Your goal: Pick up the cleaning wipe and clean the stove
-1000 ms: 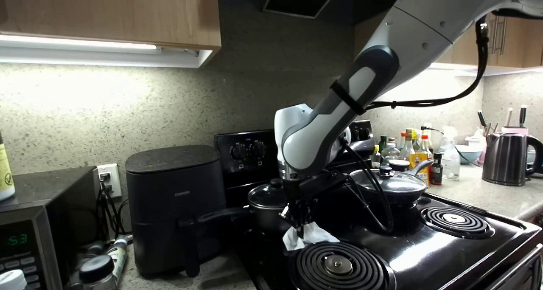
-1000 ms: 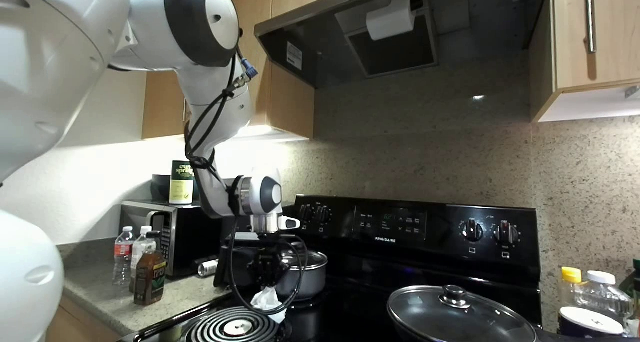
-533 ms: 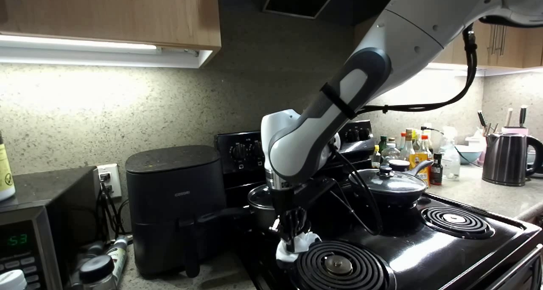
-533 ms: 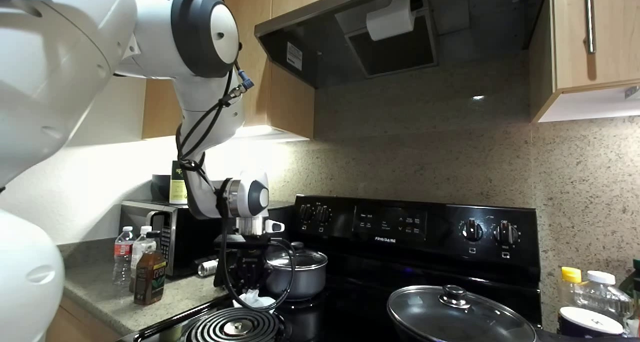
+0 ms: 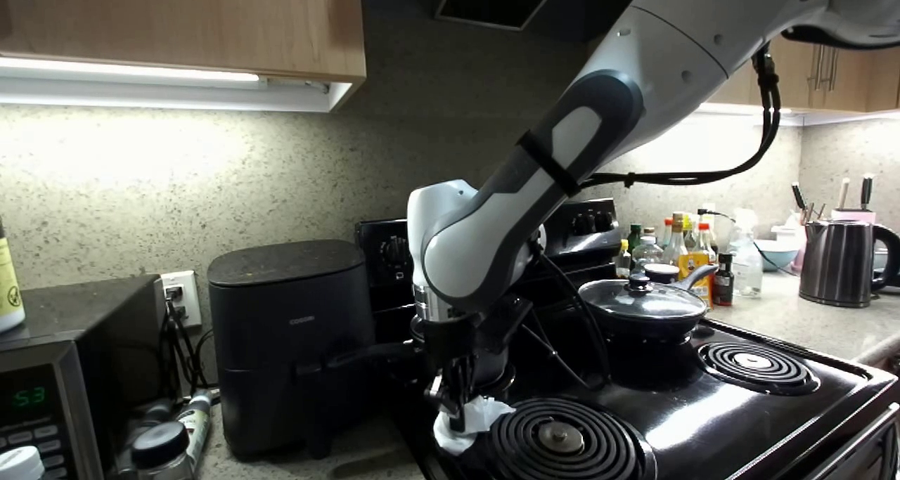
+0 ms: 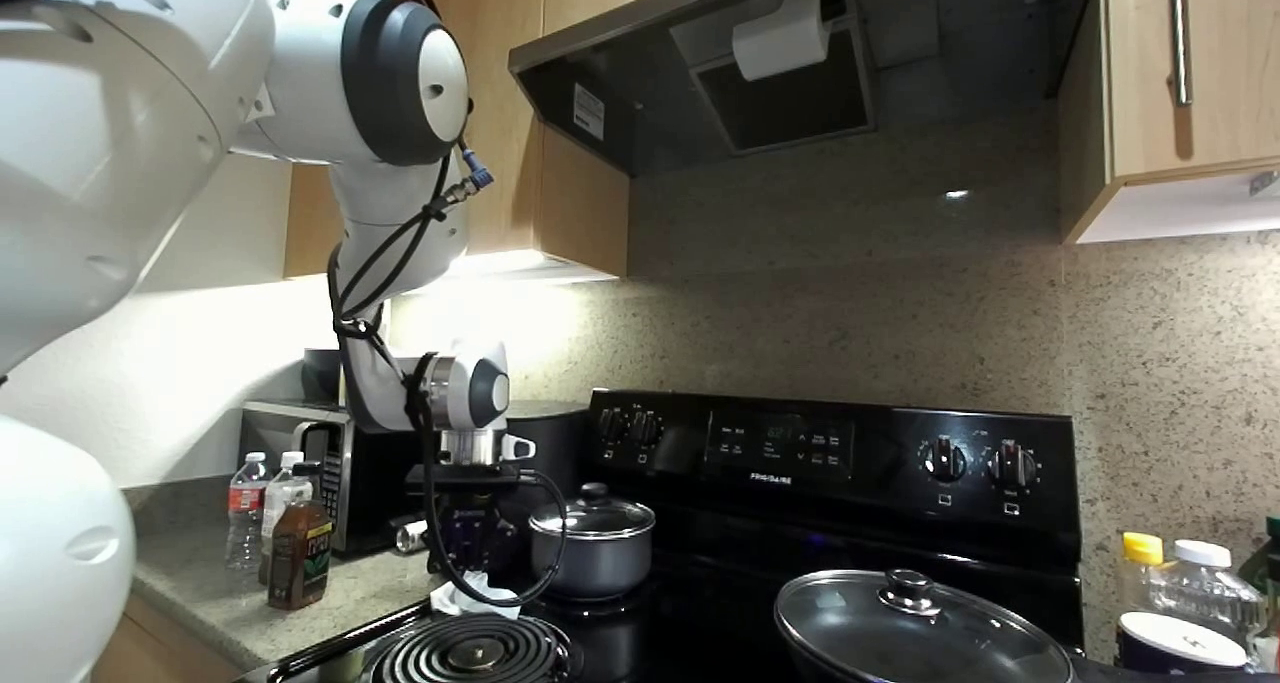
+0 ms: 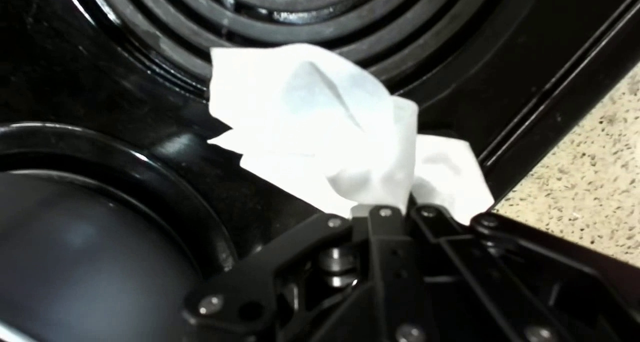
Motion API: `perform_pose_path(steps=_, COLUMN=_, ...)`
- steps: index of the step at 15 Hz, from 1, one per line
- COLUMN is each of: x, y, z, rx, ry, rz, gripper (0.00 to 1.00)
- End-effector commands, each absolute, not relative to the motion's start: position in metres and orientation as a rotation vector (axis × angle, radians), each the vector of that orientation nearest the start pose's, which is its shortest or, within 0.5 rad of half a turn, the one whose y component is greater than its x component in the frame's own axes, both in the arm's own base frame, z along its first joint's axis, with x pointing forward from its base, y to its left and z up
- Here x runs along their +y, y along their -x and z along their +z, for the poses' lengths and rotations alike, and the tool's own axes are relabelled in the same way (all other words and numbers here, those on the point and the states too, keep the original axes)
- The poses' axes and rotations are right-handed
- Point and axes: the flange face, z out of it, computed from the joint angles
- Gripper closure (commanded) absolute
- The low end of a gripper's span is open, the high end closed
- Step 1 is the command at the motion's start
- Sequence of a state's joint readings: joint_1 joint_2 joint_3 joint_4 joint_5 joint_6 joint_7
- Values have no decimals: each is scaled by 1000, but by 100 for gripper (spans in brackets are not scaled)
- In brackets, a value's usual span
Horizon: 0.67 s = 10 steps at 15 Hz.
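Observation:
The cleaning wipe [image 7: 310, 126] is a crumpled white sheet. My gripper [image 7: 407, 209] is shut on it, with folds spreading out beyond the fingers on both sides. In both exterior views the wipe [image 5: 485, 414] [image 6: 452, 599] hangs under the gripper [image 5: 458, 417] [image 6: 472, 563], low at the black stove top [image 5: 675, 431]. It is at the edge of the front coil burner [image 5: 517, 431], on the air fryer side. In the wrist view it overlaps the burner's outer rings. I cannot tell how firmly it presses on the surface. The fingertips are hidden in the wipe.
A lidded pot [image 6: 592, 563] stands close behind the gripper. A lidded pan [image 5: 636, 311] is on another burner. The black air fryer [image 5: 288, 353] stands beside the stove, with a pot handle reaching toward it. The speckled counter [image 7: 575, 197] borders the stove edge.
My gripper has moved with the wipe toward the air fryer side and the stove's edge, left in both exterior views, and slightly lower. It stays shut on the wipe.

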<state>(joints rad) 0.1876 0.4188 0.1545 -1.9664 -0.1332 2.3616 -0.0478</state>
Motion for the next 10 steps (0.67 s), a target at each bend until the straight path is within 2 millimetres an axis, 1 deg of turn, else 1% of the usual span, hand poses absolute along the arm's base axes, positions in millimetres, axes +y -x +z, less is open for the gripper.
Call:
perform_pose_path(steps=1, x=199, y=-582, z=257, rx=-723, ry=3105, rz=-12, gripper=100)
perform_pose_path(steps=4, x=199, y=-595, z=243, rx=-753, ry=3159, rz=-117, gripper=100)
perform_pose_path(steps=6, x=193, y=-604, z=232, rx=-753, ry=3193, rz=-144, gripper=100)
perform_pose_path(steps=7, x=197, y=-610, z=230, rx=-732, ry=3209, rz=-155, gripper=100)
perform_pose_path(steps=9, x=194, y=-615, z=232, rx=-648, ry=3235, rz=-148, gripper=100)
perform_pose_path(steps=10, x=190, y=-617, z=236, rx=-566, ry=3249, rz=-142, gripper=100)
